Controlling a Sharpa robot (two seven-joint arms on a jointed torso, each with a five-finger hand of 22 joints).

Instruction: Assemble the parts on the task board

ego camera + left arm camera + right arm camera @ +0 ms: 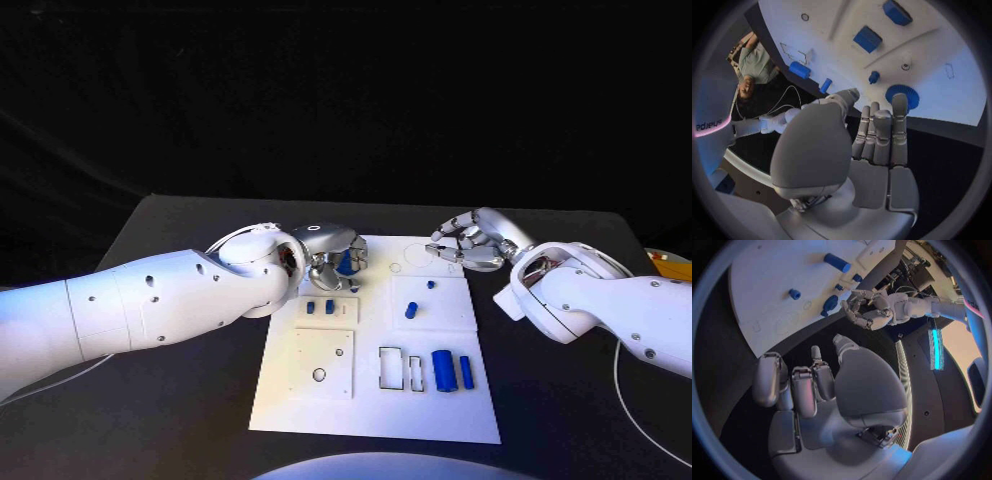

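While the white task board point(378, 420) lies lengthwise down the middle of the black counter point(173, 225), its long axis running from the robot's edge to the far edge, both hands work at the board's far end. The left hand point(329, 252) hovers over the far left corner just above a blue gear point(902, 96), fingers bent and together, gripping nothing that can be seen. The right hand point(469, 242), fingers curled in over an empty palm, hangs above the far right corner. Assembly looks, on this evidence, only partly done: a small blue peg point(411, 310) stands in the middle panel and two small blue blocks point(320, 308) sit near the left edge, yet a larger blue cylinder point(444, 370) and a thinner blue rod point(466, 372) lie loose toward the near right, their long axes parallel to the board's length, beside open rectangular slots point(391, 367). Round holes in the near-left panel point(323, 363) also appear unfilled.
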